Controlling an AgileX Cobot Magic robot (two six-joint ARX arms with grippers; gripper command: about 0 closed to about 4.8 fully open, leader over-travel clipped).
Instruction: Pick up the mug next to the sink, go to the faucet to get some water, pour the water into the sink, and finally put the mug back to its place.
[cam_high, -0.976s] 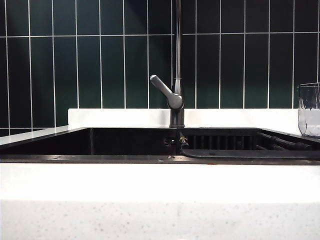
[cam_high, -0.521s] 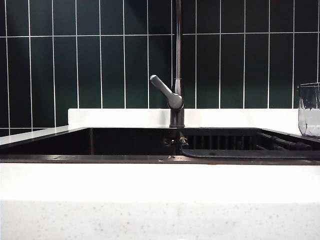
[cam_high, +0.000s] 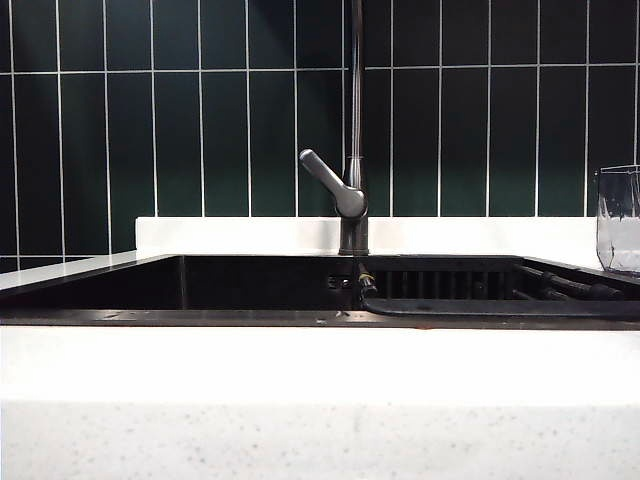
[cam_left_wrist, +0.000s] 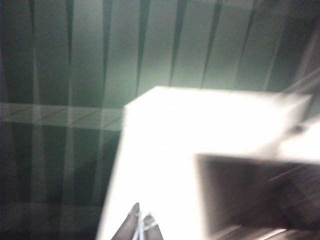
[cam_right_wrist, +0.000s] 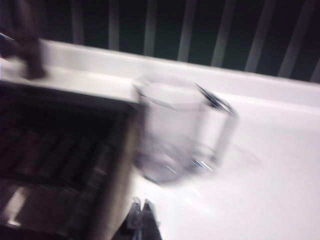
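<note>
Your clear faceted glass mug (cam_right_wrist: 182, 131) is standing beside the black ribbed sink (cam_right_wrist: 55, 155); left gripper (cam_left_wrist: 140, 223) and right gripper (cam_right_wrist: 142, 210) are hanging clenched, empty.

Faucet (cam_high: 352, 190) behind the sink (cam_high: 250, 318), near its middle. Mug (cam_high: 620, 220) on the counter (cam_high: 300, 365) right of the sink. Rack (cam_high: 450, 285) inside, right half.
</note>
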